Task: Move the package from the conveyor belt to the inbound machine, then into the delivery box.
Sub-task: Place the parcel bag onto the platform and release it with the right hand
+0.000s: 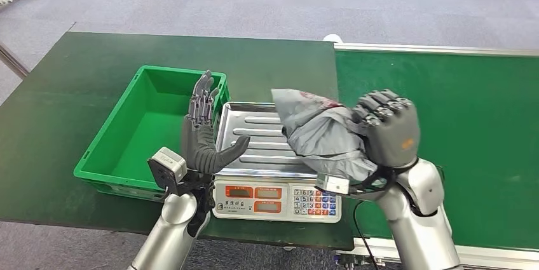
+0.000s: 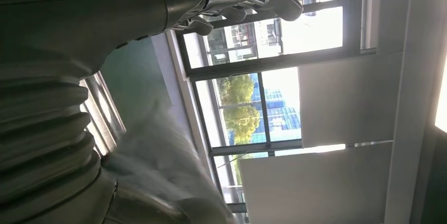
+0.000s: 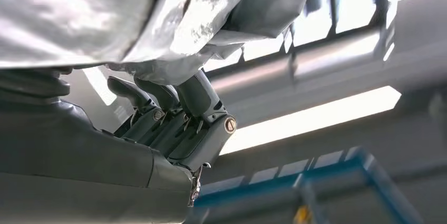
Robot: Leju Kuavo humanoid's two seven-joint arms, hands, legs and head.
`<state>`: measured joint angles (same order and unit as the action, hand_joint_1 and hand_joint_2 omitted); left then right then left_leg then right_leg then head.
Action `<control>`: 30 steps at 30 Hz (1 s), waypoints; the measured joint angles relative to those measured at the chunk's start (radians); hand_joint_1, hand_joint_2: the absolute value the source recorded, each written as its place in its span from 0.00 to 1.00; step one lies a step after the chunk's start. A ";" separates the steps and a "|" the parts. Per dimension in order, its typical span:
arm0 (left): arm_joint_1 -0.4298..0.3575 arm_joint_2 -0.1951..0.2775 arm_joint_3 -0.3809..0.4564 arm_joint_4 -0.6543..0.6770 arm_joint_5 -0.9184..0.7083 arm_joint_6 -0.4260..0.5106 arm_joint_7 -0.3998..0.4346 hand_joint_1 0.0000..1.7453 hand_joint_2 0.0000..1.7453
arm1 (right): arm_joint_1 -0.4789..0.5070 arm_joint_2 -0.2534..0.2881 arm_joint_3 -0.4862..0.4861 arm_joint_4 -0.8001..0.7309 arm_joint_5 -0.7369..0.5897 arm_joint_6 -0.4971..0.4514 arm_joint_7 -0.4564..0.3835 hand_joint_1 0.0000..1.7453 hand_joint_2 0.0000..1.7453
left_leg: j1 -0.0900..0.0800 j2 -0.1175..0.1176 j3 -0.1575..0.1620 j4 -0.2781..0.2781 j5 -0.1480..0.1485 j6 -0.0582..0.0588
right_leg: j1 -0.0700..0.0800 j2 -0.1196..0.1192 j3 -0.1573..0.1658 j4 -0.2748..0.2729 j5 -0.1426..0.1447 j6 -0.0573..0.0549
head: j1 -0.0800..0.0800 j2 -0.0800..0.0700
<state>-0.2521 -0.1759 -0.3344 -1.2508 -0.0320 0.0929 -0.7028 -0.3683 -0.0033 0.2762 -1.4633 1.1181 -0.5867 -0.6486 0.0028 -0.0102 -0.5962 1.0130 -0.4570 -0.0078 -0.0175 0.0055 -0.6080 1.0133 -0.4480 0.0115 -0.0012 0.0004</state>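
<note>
A: What sits closest to the robot?

B: The two silver arms rising from below. The right hand [image 1: 386, 127] grips a grey package [image 1: 321, 133], a crumpled plastic mailer with a reddish mark near its upper end. Its fingers [image 1: 381, 108] are curled over the bag's right side, and in the right wrist view the dark fingers [image 3: 195, 95] press up into the wrinkled grey film [image 3: 132, 13].

A: And the left hand?

B: The left hand [image 1: 202, 136] stands upright with nothing in it, its fingers straight and close together, the thumb sticking out toward the scale. It is at the near right corner of the bin, beside the scale's left edge.

A: Where is the package exactly?

B: Held up over the right half of the scale [image 1: 274, 199], above its ribbed steel pan [image 1: 254, 140]. Whether its underside touches the pan I cannot tell. The scale's front panel with orange displays and a coloured keypad faces the robot.

A: Further out?

B: A green plastic bin [image 1: 114, 133] left of the scale, on the dark green worktop [image 1: 76, 79]. To the right lies the brighter green conveyor belt [image 1: 477, 124] with a metal rail along its far edge. Beyond is grey carpeted floor [image 1: 254, 3].
</note>
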 joint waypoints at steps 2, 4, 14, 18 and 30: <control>-0.003 -0.002 -0.004 0.004 0.000 0.000 0.000 0.00 1.00 | -0.037 -0.011 0.055 0.057 0.010 0.046 0.021 1.00 1.00 | 0.000 -0.001 0.000 0.000 0.000 0.000 | 0.000 -0.001 0.000 0.000 0.000 0.000 | 0.000 0.000; -0.004 -0.003 -0.005 0.007 0.000 0.000 0.000 0.00 1.00 | -0.061 -0.017 0.093 0.097 0.013 0.067 0.030 1.00 1.00 | 0.000 -0.001 0.000 0.000 0.001 0.000 | 0.000 -0.001 0.000 0.000 0.000 0.000 | 0.000 0.000; -0.008 -0.004 -0.008 0.015 0.006 0.001 0.000 0.00 1.00 | -0.189 -0.035 0.198 0.349 -0.013 0.249 0.163 1.00 1.00 | 0.000 -0.001 0.000 0.000 0.001 0.000 | 0.000 -0.001 0.001 0.000 0.000 0.000 | 0.000 0.000; -0.007 -0.003 -0.012 0.014 0.006 0.008 0.000 0.00 1.00 | -0.227 -0.032 0.204 0.531 -0.146 0.335 0.163 1.00 1.00 | 0.000 -0.003 0.001 0.000 0.002 0.001 | 0.000 -0.002 0.002 0.000 0.001 0.001 | 0.000 0.000; -0.006 -0.003 -0.012 0.014 0.006 0.024 0.000 0.00 1.00 | -0.265 -0.015 0.204 0.712 -0.247 0.335 0.108 0.00 1.00 | 0.000 -0.001 0.005 0.000 0.003 0.002 | 0.000 -0.001 0.005 0.000 0.003 0.001 | 0.000 0.000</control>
<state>-0.2581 -0.1792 -0.3460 -1.2367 -0.0256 0.1167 -0.7028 -0.6336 -0.0178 0.4801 -0.7510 0.8713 -0.2521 -0.5410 0.0028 -0.0109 -0.5915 1.0132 -0.4543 -0.0062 -0.0174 0.0045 -0.6030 1.0131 -0.4452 0.0121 -0.0011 0.0004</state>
